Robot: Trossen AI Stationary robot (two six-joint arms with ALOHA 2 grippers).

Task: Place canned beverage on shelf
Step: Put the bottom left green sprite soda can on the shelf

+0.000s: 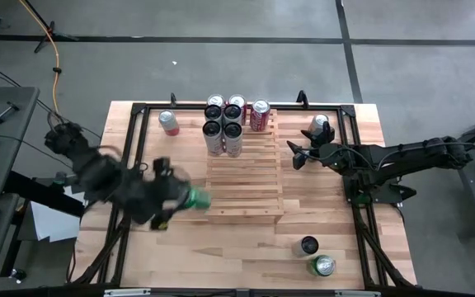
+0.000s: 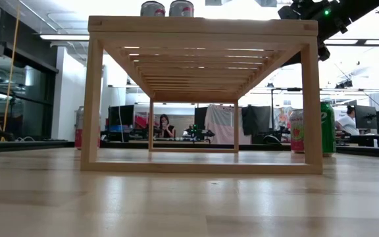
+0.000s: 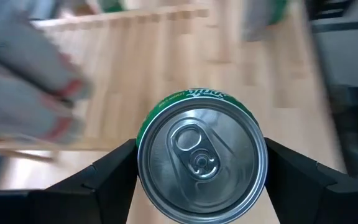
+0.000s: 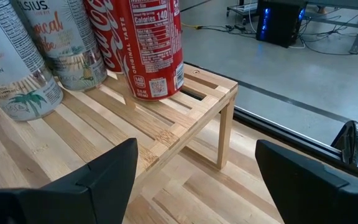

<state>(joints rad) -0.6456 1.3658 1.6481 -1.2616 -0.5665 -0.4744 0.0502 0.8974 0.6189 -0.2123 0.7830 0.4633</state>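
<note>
My left gripper [image 1: 190, 198] is shut on a green can [image 1: 196, 198] just left of the near left corner of the shelf [image 1: 246, 177]. The shelf is a light-wood slatted rack standing on legs on the table. In the left wrist view the can's silver top with its pull tab [image 3: 201, 165] faces the camera. Several cans [image 1: 225, 124] stand on the shelf's far end. My right gripper [image 1: 297, 154] is open and empty beside the shelf's right side. It also shows in the right wrist view [image 4: 194, 186]. My left gripper pinches the green can by its round side wall [image 3: 143, 127], one finger [image 3: 107, 174] on each side. The fingers come slanting down from the table's left. The can is held tilted along them, top toward the wrist. It is absent from the low view's tabletop.
A red can [image 1: 169, 122] stands on the table left of the shelf and another can [image 1: 320, 124] to its right. Two more cans [image 1: 316, 256] stand near the front right. A black frame [image 1: 138, 111] runs round the tabletop. In the right wrist view a red cola can [image 4: 148, 43] stands at the shelf's corner.
</note>
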